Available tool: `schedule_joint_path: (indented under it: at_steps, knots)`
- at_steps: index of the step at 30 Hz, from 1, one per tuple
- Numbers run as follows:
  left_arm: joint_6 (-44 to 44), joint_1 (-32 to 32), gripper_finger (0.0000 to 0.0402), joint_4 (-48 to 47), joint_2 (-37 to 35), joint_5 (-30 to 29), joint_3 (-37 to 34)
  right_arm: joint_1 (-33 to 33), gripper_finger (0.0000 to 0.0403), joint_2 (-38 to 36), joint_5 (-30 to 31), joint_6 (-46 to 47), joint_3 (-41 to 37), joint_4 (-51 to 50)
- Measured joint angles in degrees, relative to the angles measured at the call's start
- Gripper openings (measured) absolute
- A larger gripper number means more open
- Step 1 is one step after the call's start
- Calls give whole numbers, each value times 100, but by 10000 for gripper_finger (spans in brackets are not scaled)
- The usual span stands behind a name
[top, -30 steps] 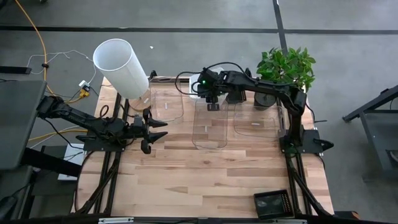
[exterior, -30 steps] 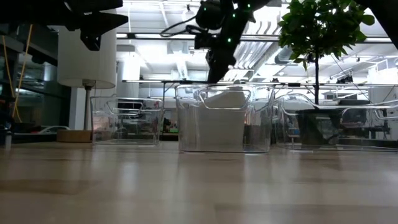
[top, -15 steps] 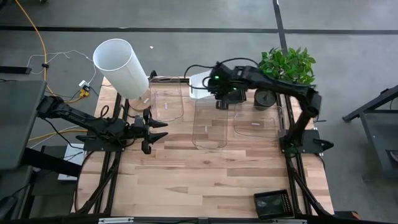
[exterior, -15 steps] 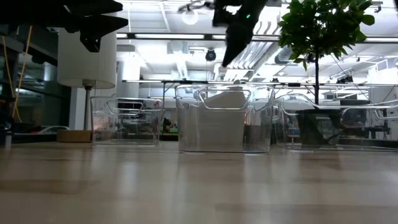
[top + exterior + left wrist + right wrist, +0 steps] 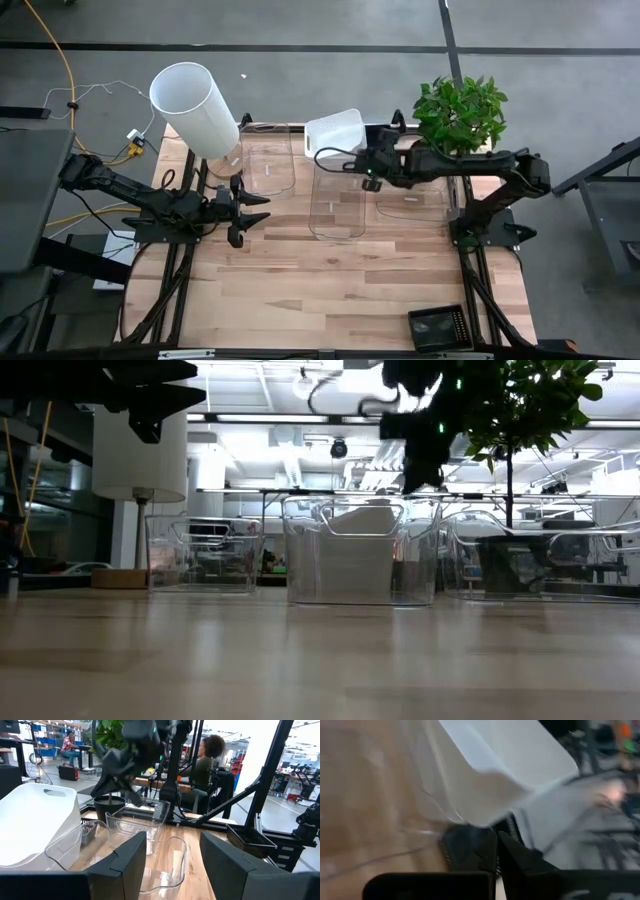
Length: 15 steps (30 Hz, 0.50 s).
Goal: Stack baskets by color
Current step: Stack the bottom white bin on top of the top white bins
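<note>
Wood tabletop (image 5: pixel 330 280): your three clear baskets (image 5: pixel 338 195) sit unstacked in a row, a white basket (image 5: pixel 333 131) behind the middle one. Right gripper (image 5: pixel 366 180) hovers pinched closed, empty, above them; left gripper (image 5: pixel 243 207) waits partly open beside the leftmost. Stacking remains undone.

Three clear baskets stood upright in a row along the table's far side: the left one (image 5: pixel 268 165), the middle one (image 5: pixel 338 197) and the right one (image 5: pixel 412 198). A white basket (image 5: pixel 334 131) lay tilted just beyond the middle one, near the right gripper's fingers (image 5: pixel 371 181). A small black slotted basket (image 5: pixel 438 328) sat well apart from them.
</note>
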Motion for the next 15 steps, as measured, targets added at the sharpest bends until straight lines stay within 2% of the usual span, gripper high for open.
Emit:
schedule_joint_path:
  at_steps: [4, 7, 11, 15]
  knots:
    - [0, 1, 172, 1, 0, 0, 0, -158, 1, 137, 488, -65, -412, 580]
    - [-1, 11, 172, 22, 0, -4, 0, -338, 1, 170, 584, -209, -501, 1200]
    - [-47, 11, 172, 21, 0, -2, 0, -559, 0, 172, 301, -250, -509, 1815]
    - [-50, 11, 172, 17, 0, -2, 0, -819, 0, 247, -384, 7, -509, 1813]
